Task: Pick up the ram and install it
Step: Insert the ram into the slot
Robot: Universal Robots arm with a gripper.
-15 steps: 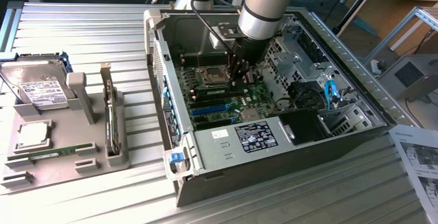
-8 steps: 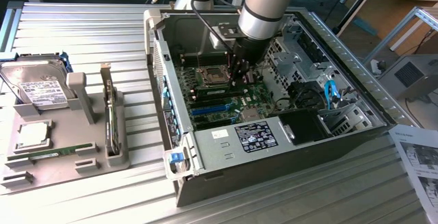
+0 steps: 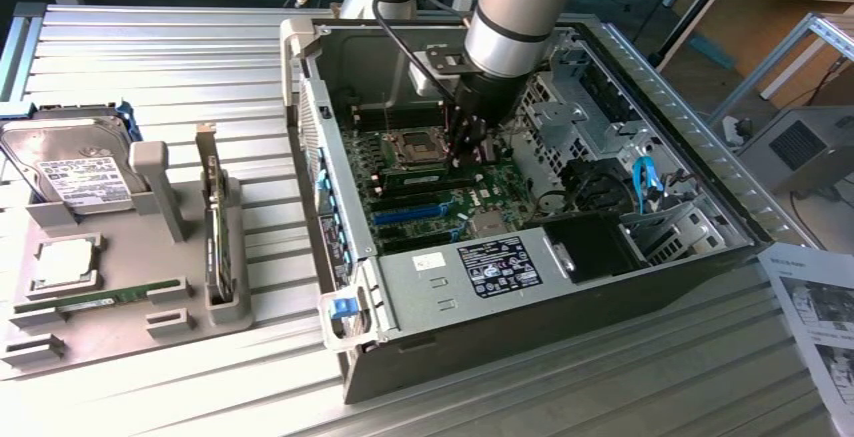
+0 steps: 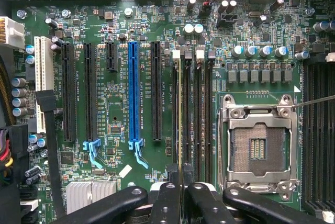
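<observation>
End effector (image 4: 181, 177) clamps the ram (image 4: 181, 114), edge-on among memory slots (image 4: 198, 114).

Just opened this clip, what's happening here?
The robot arm reaches into the open computer case, its gripper down over the motherboard. The gripper is shut on the ram, a thin green stick seen edge-on, lined up along a memory slot next to the empty CPU socket. Whether it is fully seated cannot be told. Another green stick lies in the grey tray outside the case.
</observation>
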